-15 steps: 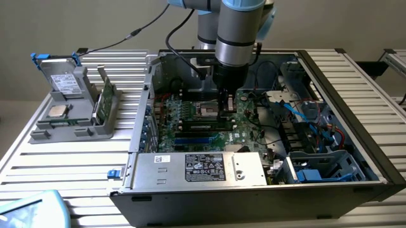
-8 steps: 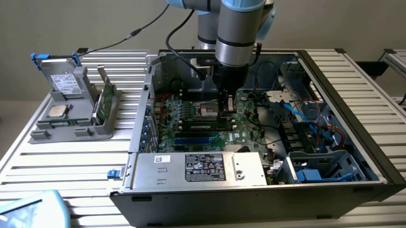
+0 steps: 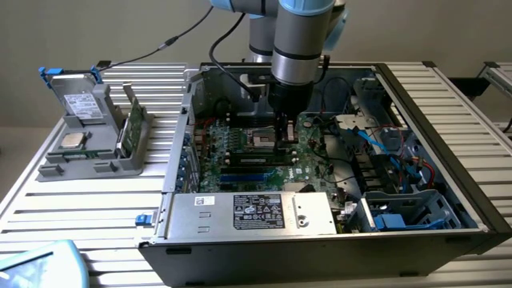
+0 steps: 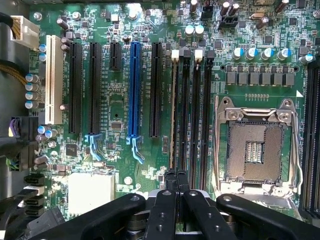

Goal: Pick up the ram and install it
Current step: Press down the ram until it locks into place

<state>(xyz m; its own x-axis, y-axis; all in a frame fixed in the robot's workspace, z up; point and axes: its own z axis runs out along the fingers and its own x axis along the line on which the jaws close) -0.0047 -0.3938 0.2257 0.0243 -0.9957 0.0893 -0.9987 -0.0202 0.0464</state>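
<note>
My gripper (image 3: 284,143) hangs inside the open computer case (image 3: 448,150), low over the motherboard (image 3: 240,150) beside the processor socket (image 4: 255,150). Its black fingers are shut together with nothing between them. In the wrist view the gripper (image 4: 176,176) sits over the near end of the memory slots (image 4: 192,110). A ram stick (image 3: 256,161) sits in the slot nearest the expansion slots, seen edge-on as a thin pale line (image 4: 173,110). I cannot tell whether the fingertips touch it. Another green ram stick (image 3: 132,123) stands upright in the grey holder (image 3: 88,162) outside the case.
The holder also carries a grey drive with blue handles (image 3: 76,99) and a square silver processor chip (image 3: 72,141). Black and blue expansion slots (image 4: 134,90) lie beside the memory slots. A power supply (image 3: 256,213), cables (image 3: 384,150) and a drive cage (image 3: 408,210) crowd the case.
</note>
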